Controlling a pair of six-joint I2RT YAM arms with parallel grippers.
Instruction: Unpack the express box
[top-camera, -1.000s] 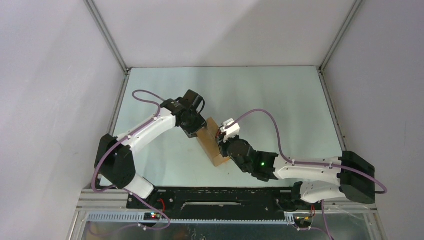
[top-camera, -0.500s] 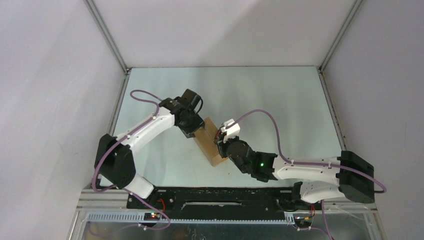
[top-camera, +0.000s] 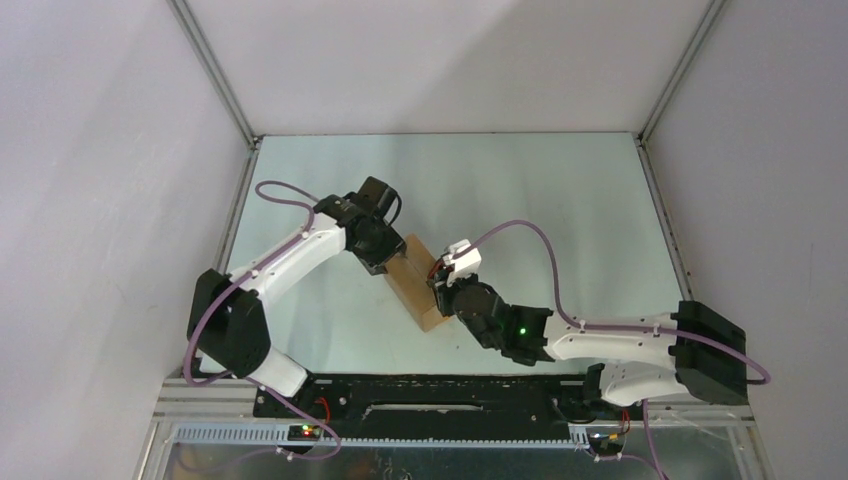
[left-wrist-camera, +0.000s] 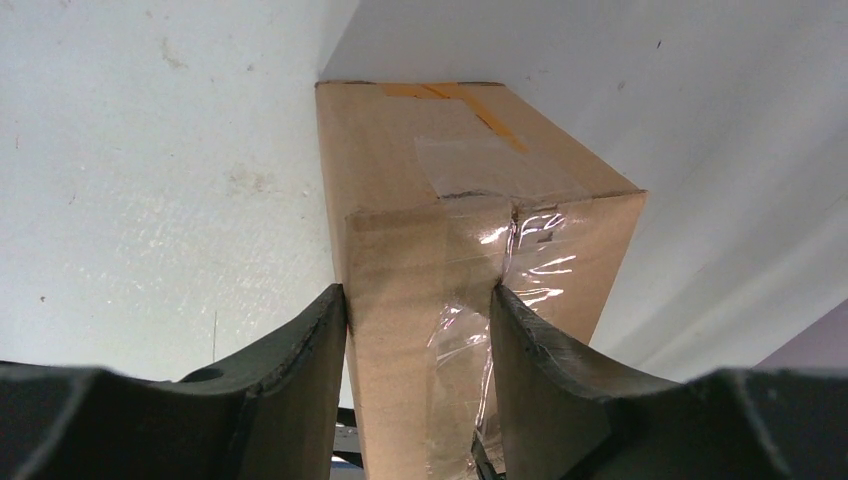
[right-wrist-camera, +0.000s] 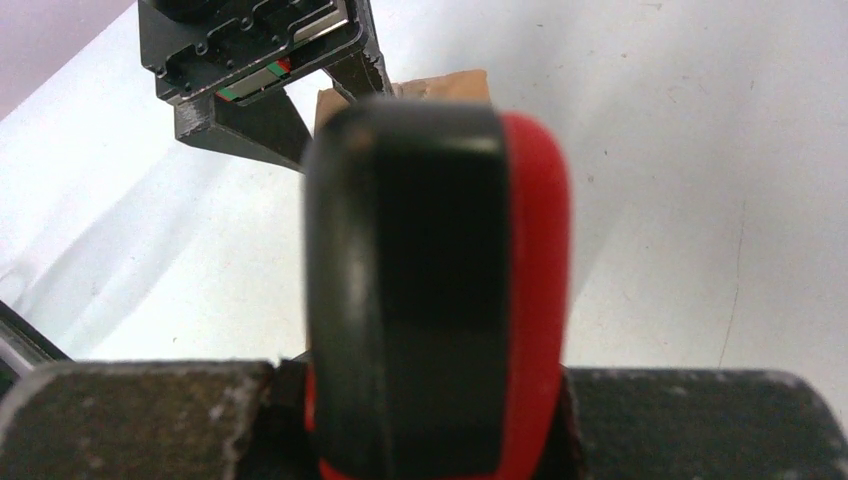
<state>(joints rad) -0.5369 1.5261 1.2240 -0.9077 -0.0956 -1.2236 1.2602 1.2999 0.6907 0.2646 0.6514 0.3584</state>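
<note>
Express box (top-camera: 420, 292) sits mid-counter (top-camera: 560, 200), still taped. Left claw (left-wrist-camera: 418, 300) grasps its far end. Right claw (right-wrist-camera: 432, 425) is clenched on utility knife (right-wrist-camera: 430, 270) beside the box's right. Pin the box firmly and cut shallow along the tape.

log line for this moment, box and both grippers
left gripper: clamped on express box | right gripper: holds utility knife at box side | box: on table, clear tape on end

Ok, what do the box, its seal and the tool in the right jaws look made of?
The express box: matte brown cardboard, dull faces, folded edges. Seal: clear tape, glossy plastic film, wrinkled with glare. The tool: smooth black and red shell, probably moulded plastic; view blurred.
</note>
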